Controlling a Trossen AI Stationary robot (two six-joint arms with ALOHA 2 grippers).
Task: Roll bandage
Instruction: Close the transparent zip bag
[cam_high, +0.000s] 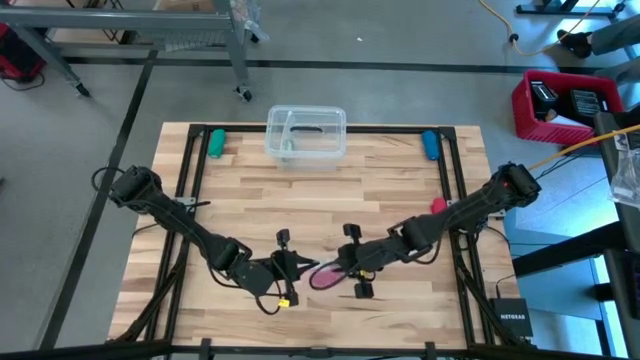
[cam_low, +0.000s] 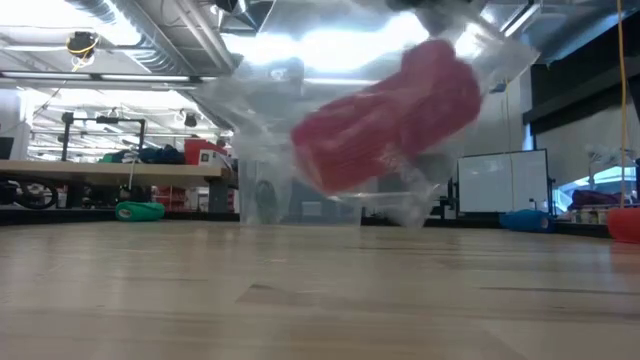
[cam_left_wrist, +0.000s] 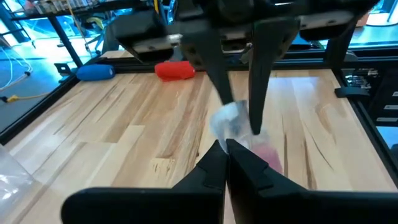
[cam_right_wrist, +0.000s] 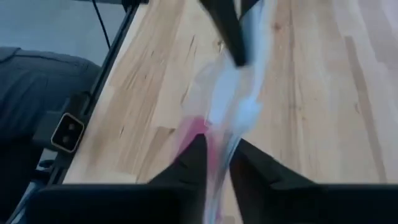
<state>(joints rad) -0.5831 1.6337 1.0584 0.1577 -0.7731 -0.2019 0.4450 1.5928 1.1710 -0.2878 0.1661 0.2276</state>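
The left claw pinches the wrapper (cam_low: 300, 110); all four views show the bandage (cam_low: 395, 115) aloft.

**Bystanders on and around your table**

Look to 12 o'clock on your wooden table (cam_high: 300, 200): a clear plastic container (cam_high: 306, 133) sits at the far edge. At 11 o'clock lies a green object (cam_high: 215, 143), at 1 o'clock a blue one (cam_high: 430, 145), and at 3 o'clock a small red object (cam_high: 438, 205). Beyond the table, at 2 o'clock, you have a red crate (cam_high: 560, 105) on the floor.
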